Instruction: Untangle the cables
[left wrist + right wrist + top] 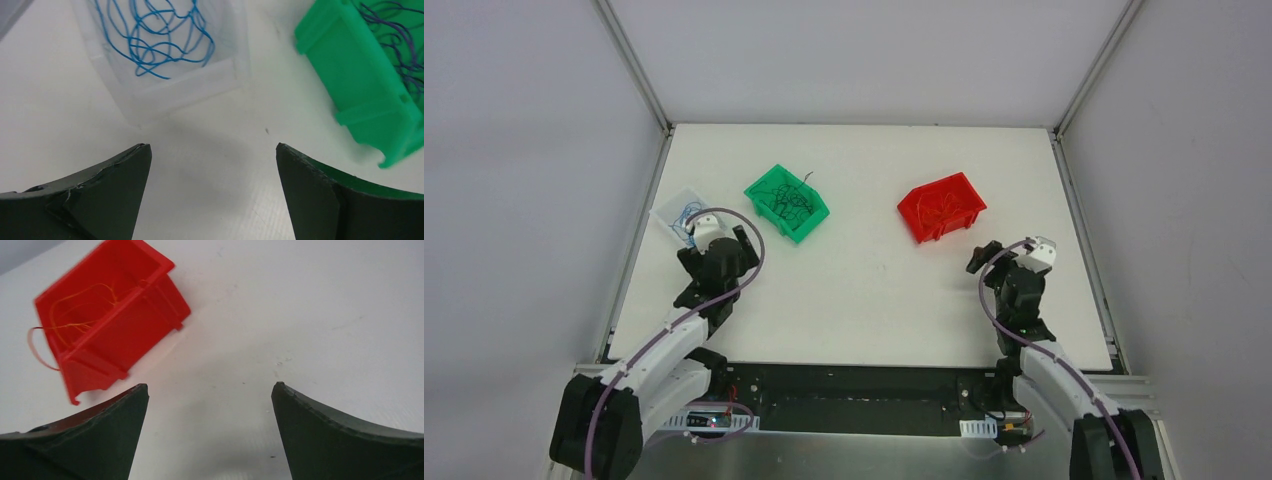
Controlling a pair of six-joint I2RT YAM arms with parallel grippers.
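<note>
Left pincer (212,145) and right pincer (210,385) agape, empty; dark cables (400,40) in green bin (350,65) half out of frame.

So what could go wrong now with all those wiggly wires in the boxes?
One red wire loops out over the wall of the red bin, so a passing pincer might snag it. The dark wires in the green bin look bunched; tugging one could lift the clump. The open left pincer sits close to the clear tray and might bump it.
</note>
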